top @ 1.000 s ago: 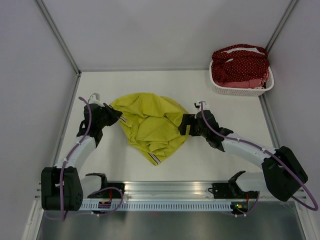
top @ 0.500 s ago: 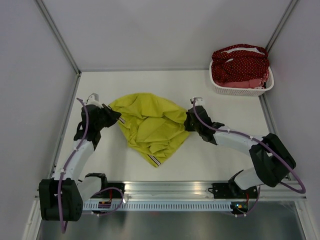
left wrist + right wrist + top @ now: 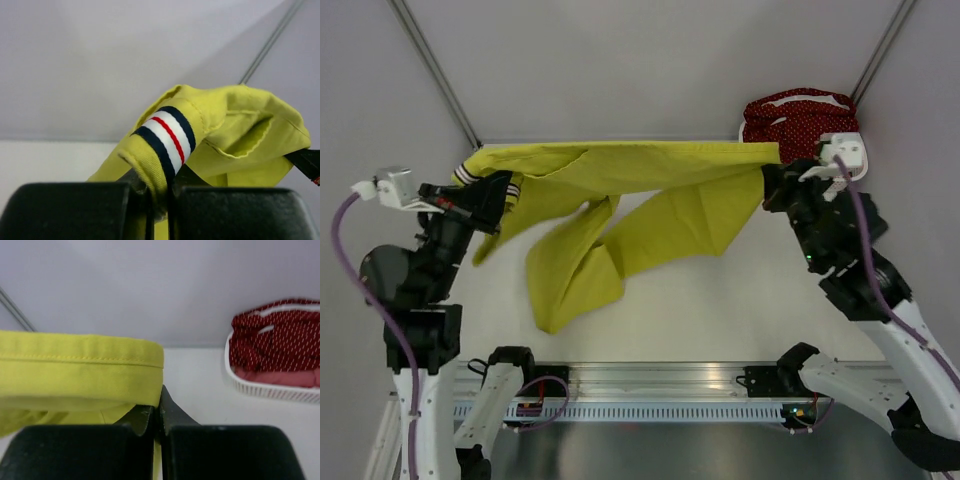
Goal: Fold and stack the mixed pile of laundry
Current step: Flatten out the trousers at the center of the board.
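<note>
Left pincer (image 3: 503,190) pinches the striped-band corner of the yellow-green cloth garment (image 3: 650,170), right pincer (image 3: 770,178) its plain hem. It hangs taut left-to-right between them above the white counter (image 3: 740,310), loose folds drooping toward the left.

L arm (image 3: 420,270) & R arm (image 3: 840,235) up high, wide apart; L fingers (image 3: 75,210), R fingers (image 3: 85,450) both tight shut
</note>
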Controlling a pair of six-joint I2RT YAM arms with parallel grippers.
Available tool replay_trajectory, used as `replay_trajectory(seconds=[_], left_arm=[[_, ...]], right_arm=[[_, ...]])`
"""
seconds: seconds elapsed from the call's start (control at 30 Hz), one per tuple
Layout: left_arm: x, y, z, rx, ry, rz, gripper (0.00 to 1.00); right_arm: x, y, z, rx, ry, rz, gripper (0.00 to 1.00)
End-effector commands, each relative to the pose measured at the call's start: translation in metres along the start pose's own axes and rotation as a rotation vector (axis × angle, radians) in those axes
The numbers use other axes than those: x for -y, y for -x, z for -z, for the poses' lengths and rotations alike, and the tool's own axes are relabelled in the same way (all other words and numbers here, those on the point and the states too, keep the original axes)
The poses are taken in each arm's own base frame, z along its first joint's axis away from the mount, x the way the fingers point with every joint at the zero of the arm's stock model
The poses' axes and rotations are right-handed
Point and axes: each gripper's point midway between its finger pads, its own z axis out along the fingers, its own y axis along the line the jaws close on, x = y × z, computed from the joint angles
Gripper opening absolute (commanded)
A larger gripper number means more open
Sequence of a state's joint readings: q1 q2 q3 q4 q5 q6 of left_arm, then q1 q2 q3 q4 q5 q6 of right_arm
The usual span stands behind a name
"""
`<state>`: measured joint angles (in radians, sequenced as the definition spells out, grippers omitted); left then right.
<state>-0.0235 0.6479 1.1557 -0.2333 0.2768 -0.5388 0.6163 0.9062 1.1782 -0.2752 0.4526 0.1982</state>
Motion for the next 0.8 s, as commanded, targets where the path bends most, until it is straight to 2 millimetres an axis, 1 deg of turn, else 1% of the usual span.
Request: replay_trajectory(seconds=[0.0, 0.03, 0.07, 0.1, 0.13, 0.17, 0.2, 0.27, 0.3, 0.33, 0.37, 0.4, 0.43, 0.47, 0.5, 0.53, 0.57, 0.6, 0.63, 0.67, 0.7, 0.73, 0.77], left_arm=[[0.075, 0.081, 0.044, 0.201, -0.191, -0.117, 0.02], [0.096, 0.106, 0.062, 0.263, -0.228, -0.134, 0.02], [0.107, 0.119, 0.072, 0.296, -0.247, -0.145, 0.02], [0.116, 0.13, 0.082, 0.323, -0.261, -0.156, 0.02], [0.135, 0.15, 0.102, 0.377, -0.289, -0.179, 0.02], [0.142, 0.158, 0.109, 0.395, -0.299, -0.191, 0.02], [0.155, 0.173, 0.124, 0.434, -0.315, -0.206, 0.02], [0.161, 0.187, 0.132, 0.47, -0.304, -0.222, 0.02], [0.167, 0.199, 0.134, 0.492, -0.305, -0.223, 0.02], [0.168, 0.202, 0.134, 0.494, -0.3, -0.225, 0.02], [0.166, 0.204, 0.131, 0.488, -0.289, -0.222, 0.02], [0.167, 0.207, 0.129, 0.487, -0.284, -0.212, 0.02], [0.161, 0.206, 0.117, 0.466, -0.271, -0.201, 0.02], [0.154, 0.202, 0.107, 0.444, -0.246, -0.186, 0.02], [0.142, 0.194, 0.093, 0.41, -0.215, -0.161, 0.02], [0.127, 0.186, 0.074, 0.373, -0.173, -0.141, 0.02], [0.11, 0.176, 0.059, 0.341, -0.116, -0.118, 0.02], [0.085, 0.158, 0.038, 0.285, -0.046, -0.097, 0.02], [0.063, 0.142, 0.022, 0.238, 0.021, -0.078, 0.02], [0.032, 0.127, 0.001, 0.201, 0.124, -0.06, 0.02], [-0.009, 0.086, -0.02, 0.097, 0.233, -0.04, 0.02], [-0.039, 0.063, -0.03, 0.048, 0.328, -0.023, 0.02], [-0.088, 0.033, -0.045, -0.007, 0.504, -0.015, 0.02]], right_arm=[[0.014, 0.075, 0.053, 0.112, 0.036, 0.09, 0.0], [0.012, 0.108, 0.073, 0.179, 0.073, 0.072, 0.0], [0.014, 0.121, 0.082, 0.204, 0.075, 0.067, 0.0], [0.017, 0.145, 0.099, 0.252, 0.084, 0.051, 0.0], [0.017, 0.157, 0.111, 0.28, 0.108, 0.055, 0.0], [0.018, 0.167, 0.121, 0.305, 0.119, 0.05, 0.0], [0.022, 0.188, 0.138, 0.354, 0.13, 0.06, 0.0], [0.021, 0.207, 0.152, 0.394, 0.156, 0.092, 0.0], [0.021, 0.222, 0.161, 0.417, 0.165, 0.101, 0.01], [0.018, 0.228, 0.163, 0.425, 0.178, 0.118, 0.01], [0.017, 0.233, 0.162, 0.426, 0.174, 0.128, 0.0], [0.013, 0.237, 0.155, 0.417, 0.172, 0.154, 0.0], [0.012, 0.236, 0.148, 0.403, 0.166, 0.169, 0.0], [0.014, 0.232, 0.138, 0.379, 0.133, 0.177, 0.0], [0.013, 0.222, 0.125, 0.346, 0.111, 0.196, 0.0], [0.009, 0.209, 0.103, 0.296, 0.088, 0.22, 0.0], [0.014, 0.197, 0.088, 0.262, 0.038, 0.235, 0.0], [0.007, 0.169, 0.058, 0.197, 0.022, 0.275, 0.0], [0.005, 0.152, 0.041, 0.161, 0.005, 0.296, 0.0], [0.002, 0.134, 0.024, 0.125, -0.001, 0.317, 0.0], [-0.007, 0.097, -0.002, 0.068, 0.021, 0.35, 0.0], [-0.018, 0.064, -0.027, 0.0, 0.05, 0.368, 0.0], [-0.028, 0.042, -0.045, -0.028, 0.089, 0.37, 0.0]])
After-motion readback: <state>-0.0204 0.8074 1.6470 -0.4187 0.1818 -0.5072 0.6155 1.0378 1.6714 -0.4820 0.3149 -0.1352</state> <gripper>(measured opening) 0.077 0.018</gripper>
